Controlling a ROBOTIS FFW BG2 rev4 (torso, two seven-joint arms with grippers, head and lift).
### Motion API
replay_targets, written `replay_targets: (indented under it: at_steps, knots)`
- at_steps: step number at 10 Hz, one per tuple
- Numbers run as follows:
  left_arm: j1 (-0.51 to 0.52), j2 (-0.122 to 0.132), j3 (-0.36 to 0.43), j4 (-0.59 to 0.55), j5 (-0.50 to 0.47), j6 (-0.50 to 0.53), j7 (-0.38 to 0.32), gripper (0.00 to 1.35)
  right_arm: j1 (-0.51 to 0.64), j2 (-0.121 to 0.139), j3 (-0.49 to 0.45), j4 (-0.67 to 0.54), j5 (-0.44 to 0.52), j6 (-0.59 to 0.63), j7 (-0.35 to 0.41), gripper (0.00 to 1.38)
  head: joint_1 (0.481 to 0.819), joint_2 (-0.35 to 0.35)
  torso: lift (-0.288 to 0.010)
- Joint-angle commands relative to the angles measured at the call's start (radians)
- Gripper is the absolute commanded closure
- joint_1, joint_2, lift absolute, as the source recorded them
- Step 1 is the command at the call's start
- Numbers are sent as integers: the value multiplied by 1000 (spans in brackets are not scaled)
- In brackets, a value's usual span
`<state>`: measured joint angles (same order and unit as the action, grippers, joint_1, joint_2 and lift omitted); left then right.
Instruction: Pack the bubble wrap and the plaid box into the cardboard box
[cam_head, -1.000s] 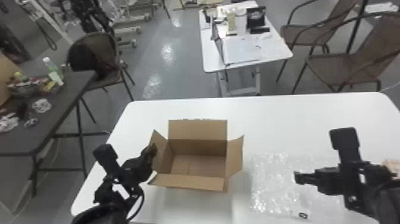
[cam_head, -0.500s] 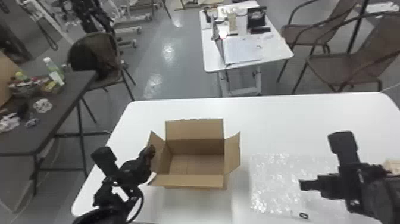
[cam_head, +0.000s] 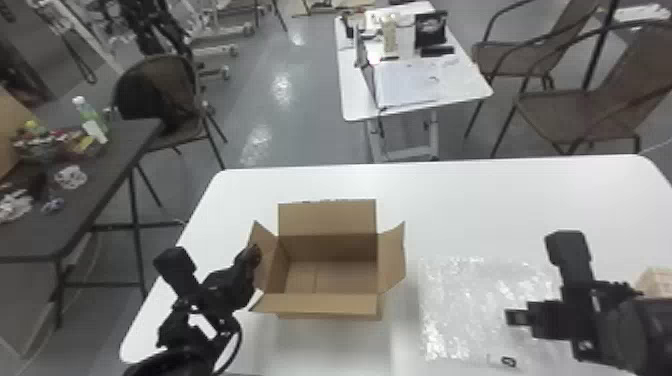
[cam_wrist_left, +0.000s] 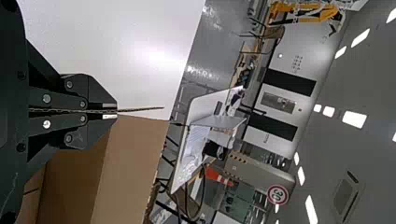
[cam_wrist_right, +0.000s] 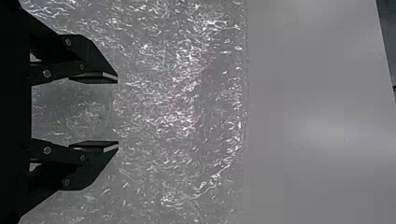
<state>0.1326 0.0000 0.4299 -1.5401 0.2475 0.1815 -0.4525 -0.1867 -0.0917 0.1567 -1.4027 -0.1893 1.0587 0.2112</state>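
Fingers spread, the right gripper (cam_wrist_right: 116, 112) hangs over bubble wrap (cam_head: 465, 300) lying flat to the right of the cardboard box (cam_head: 325, 305), whose mouth faces up and long axis runs side to side, as the left gripper (cam_wrist_left: 116, 111) pinches its left flap (cam_head: 267, 245). A sound pickup likely calls for gathering a fold before lifting; the sheet's long axis cannot be told, and the plaid box (cam_head: 657, 281) sits farther right of the carton.
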Motion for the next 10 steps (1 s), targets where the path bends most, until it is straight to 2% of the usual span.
replay_targets:
  at_steps: [1, 2, 5, 8, 9, 10]
  knots:
    - [-1, -3, -3, 0, 6, 1, 0, 1194, -2, 1, -2, 47, -39, -49, 2, 972, 695, 258, -18]
    - [-1, -3, -5, 0, 9, -1, 0, 1194, 4, 1, -9, 56, -70, -72, 2, 1029, 695, 261, -18]
    - [1, -3, -7, 0, 15, -2, 0, 1194, 47, 9, -49, -28, -99, -94, 0, 1030, 695, 268, -18]
    - [1, -3, -7, 0, 16, -4, 0, 1194, 85, 15, -109, -160, -144, -23, -26, 1062, 695, 261, -18]
    - [1, -3, -8, 0, 16, -4, 0, 1194, 87, 15, -115, -174, -171, -3, -41, 1064, 695, 259, -18]
    - [1, -3, -10, 0, 13, -2, 0, 1194, 72, 15, -115, -174, -151, 43, -47, 1064, 695, 257, -18]
